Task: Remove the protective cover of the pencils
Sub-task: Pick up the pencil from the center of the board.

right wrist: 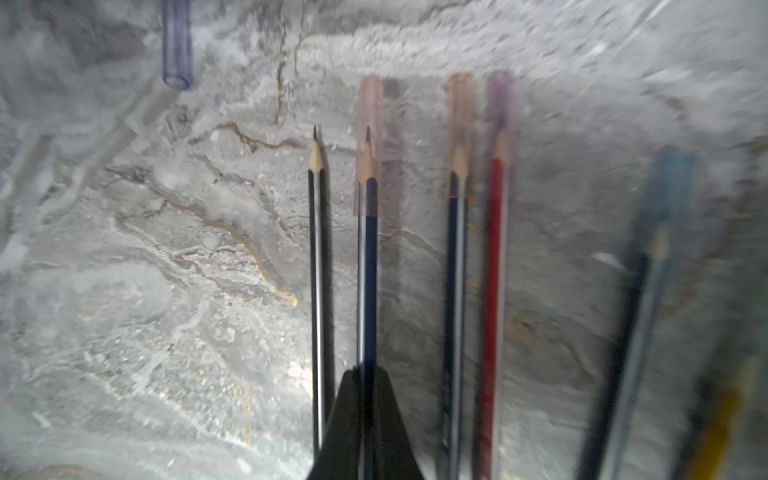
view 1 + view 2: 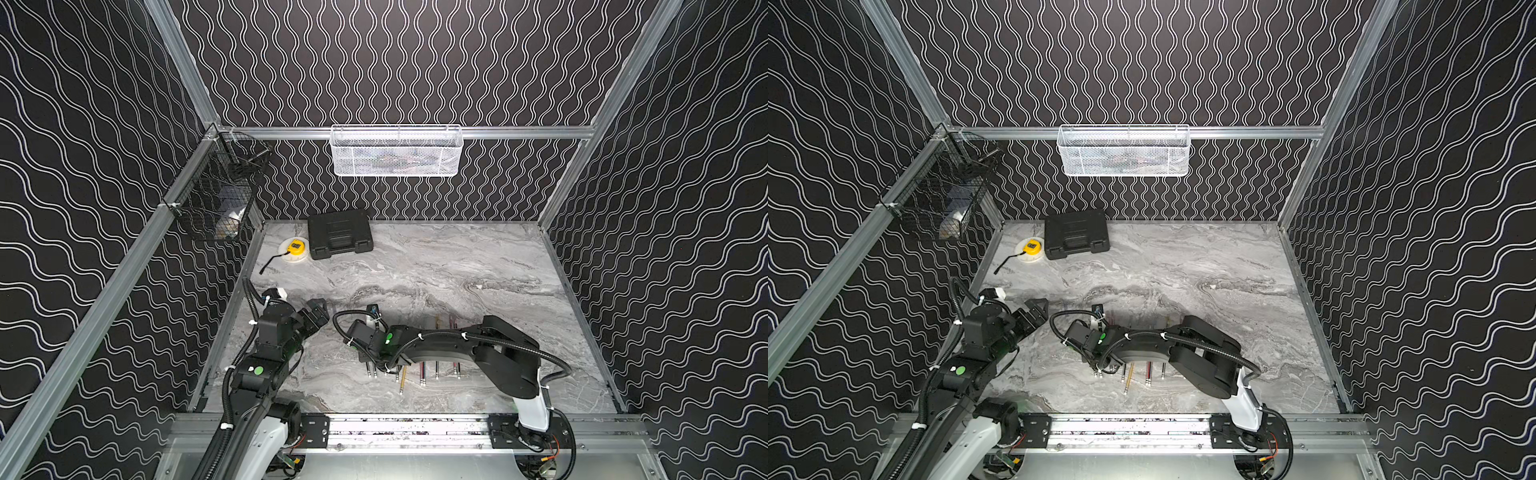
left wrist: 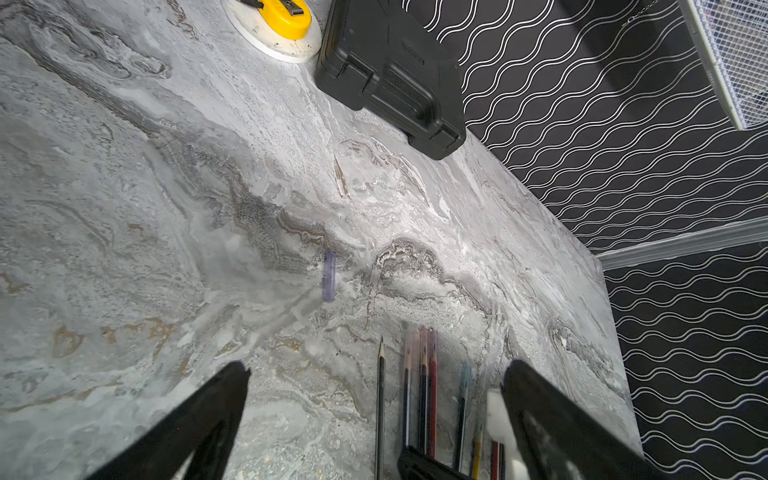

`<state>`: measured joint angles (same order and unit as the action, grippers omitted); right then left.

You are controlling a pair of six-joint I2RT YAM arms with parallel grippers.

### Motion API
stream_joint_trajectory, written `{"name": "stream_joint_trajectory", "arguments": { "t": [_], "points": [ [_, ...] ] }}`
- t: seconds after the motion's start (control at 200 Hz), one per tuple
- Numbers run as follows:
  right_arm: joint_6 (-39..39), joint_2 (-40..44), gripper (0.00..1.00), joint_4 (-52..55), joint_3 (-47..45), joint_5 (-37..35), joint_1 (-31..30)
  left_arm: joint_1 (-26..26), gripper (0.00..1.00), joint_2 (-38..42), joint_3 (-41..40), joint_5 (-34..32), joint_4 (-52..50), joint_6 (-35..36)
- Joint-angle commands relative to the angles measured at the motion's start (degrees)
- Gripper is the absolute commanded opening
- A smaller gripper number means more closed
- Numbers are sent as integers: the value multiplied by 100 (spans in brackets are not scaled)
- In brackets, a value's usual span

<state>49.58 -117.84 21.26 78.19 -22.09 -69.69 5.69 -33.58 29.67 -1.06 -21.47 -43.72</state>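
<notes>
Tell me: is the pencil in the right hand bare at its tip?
No, a pink cover sits over the tip of the pencil that the right hand grips.

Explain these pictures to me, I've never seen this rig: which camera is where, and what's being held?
This robot's left arm and right arm stand at the near edge of a marble-look table. The two wide pictures come from two overhead cameras; the close ones from a camera on each wrist. A row of pencils lies under the right arm, most with tinted covers on their tips. In the right wrist view the right tool is closed on a dark blue pencil that wears a pink cover. Beside it lie a bare black pencil and, farther off, a loose clear cover. The left tool is open and empty. A black case and yellow tape measure sit at the back.
</notes>
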Motion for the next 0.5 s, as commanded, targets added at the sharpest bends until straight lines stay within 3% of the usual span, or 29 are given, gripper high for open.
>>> {"name": "stream_joint_trajectory", "arguments": {
  "t": [0.0, 0.49],
  "points": [
    [-44, -153, 0, 15, 144, 94, -6, -7, 99, -4, 77, -245, -119, 22],
    [-93, -245, 0, -42, 292, 291, -93, -7, 99, 39, 46, -114, -41, 22]
  ]
}}
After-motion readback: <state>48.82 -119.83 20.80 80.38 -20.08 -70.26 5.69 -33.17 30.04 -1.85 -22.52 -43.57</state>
